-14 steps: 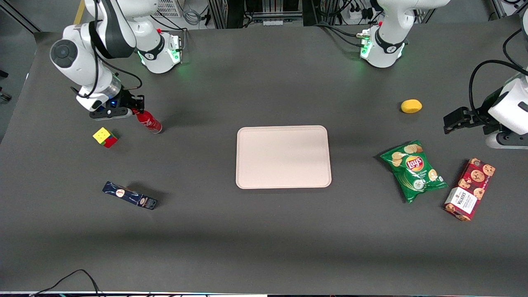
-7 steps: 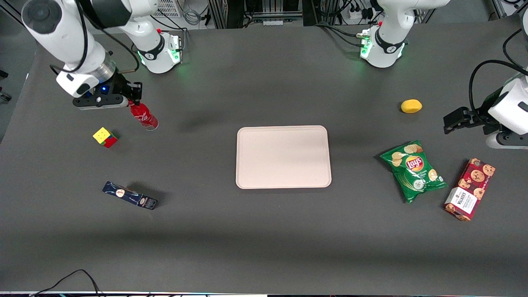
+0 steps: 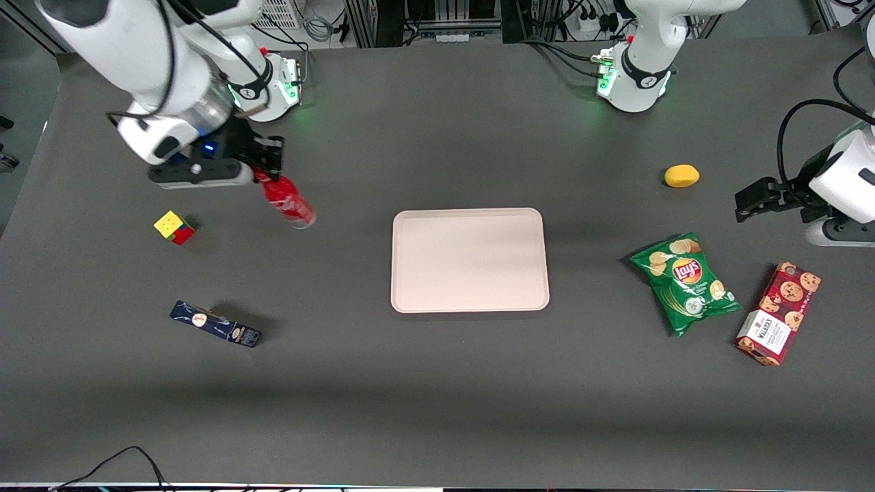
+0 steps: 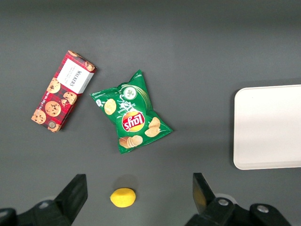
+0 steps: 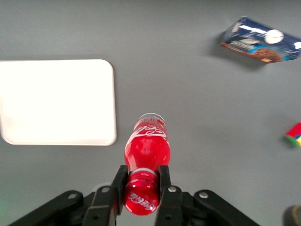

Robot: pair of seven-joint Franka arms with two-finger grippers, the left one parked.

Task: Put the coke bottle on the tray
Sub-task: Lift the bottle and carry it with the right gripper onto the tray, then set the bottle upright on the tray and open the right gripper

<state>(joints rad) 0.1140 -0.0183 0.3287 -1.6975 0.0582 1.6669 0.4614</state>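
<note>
The red coke bottle (image 3: 286,199) hangs in the air above the table, held at its neck just under the red cap by my gripper (image 3: 263,171), which is shut on it. In the right wrist view the bottle (image 5: 146,146) points down from the gripper (image 5: 141,181), its clear base toward the table, and both fingers press the neck. The pale pinkish-beige tray (image 3: 469,260) lies flat at the table's middle, toward the parked arm's end from the bottle. Its rounded corner (image 5: 106,101) shows beside the bottle in the right wrist view.
A Rubik's cube (image 3: 173,227) and a dark blue box (image 3: 214,323) lie toward the working arm's end. A lemon (image 3: 681,175), a green chip bag (image 3: 685,282) and a red cookie box (image 3: 778,313) lie toward the parked arm's end.
My gripper has lifted the coke bottle off the table and carried it toward the tray. Nothing else has moved.
</note>
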